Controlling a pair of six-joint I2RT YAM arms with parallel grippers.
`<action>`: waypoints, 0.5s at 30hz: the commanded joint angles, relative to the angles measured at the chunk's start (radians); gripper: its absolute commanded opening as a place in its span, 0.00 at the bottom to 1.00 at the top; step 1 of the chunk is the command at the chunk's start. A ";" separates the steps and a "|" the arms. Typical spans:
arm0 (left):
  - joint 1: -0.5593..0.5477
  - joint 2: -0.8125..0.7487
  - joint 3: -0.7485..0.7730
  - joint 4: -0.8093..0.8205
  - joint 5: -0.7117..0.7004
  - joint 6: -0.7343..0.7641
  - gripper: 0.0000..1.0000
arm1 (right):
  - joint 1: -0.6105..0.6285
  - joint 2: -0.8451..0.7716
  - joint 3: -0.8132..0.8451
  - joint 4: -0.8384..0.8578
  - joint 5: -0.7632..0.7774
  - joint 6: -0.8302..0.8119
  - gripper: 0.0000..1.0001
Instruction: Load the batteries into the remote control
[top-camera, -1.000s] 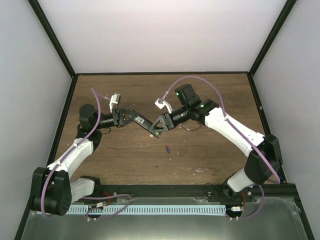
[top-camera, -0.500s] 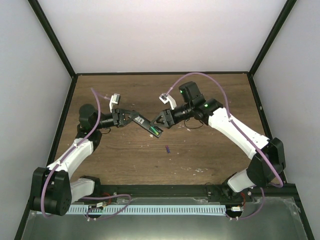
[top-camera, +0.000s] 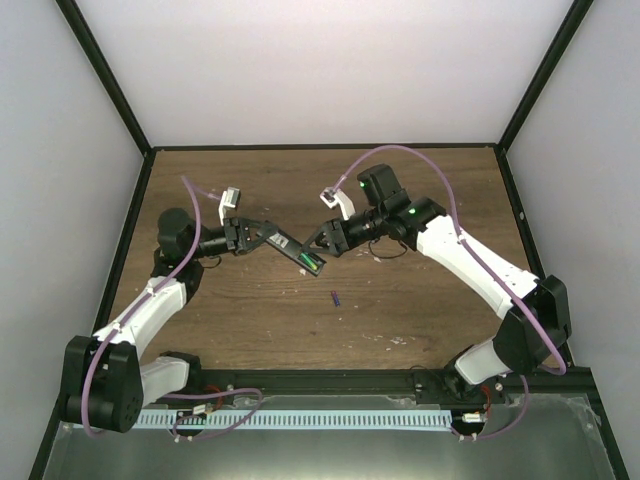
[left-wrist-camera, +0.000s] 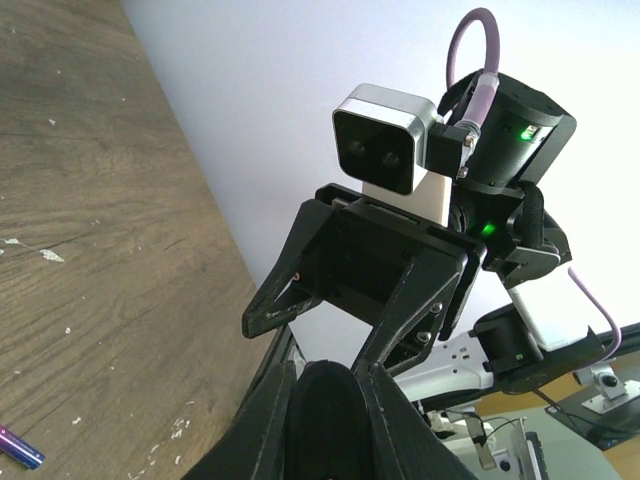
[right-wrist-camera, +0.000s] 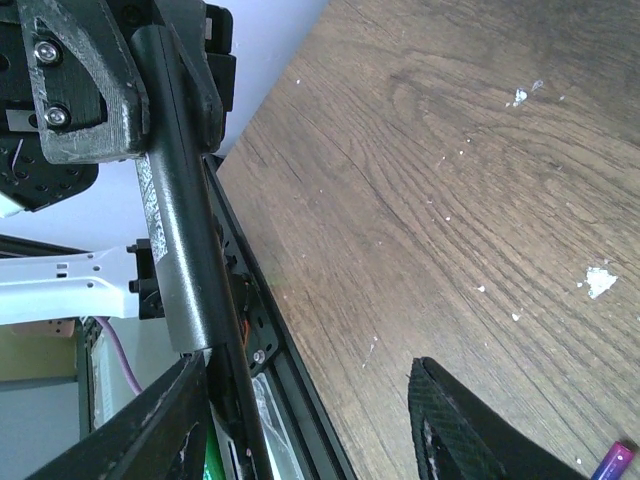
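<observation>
Right hand (top-camera: 316, 243) backed off remote (top-camera: 288, 247) | left hand (right-wrist-camera: 150, 85) clamping it: right-wrist view

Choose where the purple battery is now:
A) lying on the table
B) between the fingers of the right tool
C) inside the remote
A: the purple battery lies by itself on the table, apart from the remote.
</observation>
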 joint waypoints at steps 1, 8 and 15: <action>0.002 -0.021 0.014 0.011 0.013 0.016 0.00 | 0.004 -0.020 0.021 -0.027 0.011 -0.024 0.47; 0.002 -0.021 0.013 0.010 0.016 0.017 0.00 | 0.020 -0.013 0.022 -0.024 -0.003 -0.027 0.47; 0.003 -0.021 0.013 0.012 0.013 0.017 0.00 | 0.025 -0.010 0.021 -0.025 -0.013 -0.037 0.47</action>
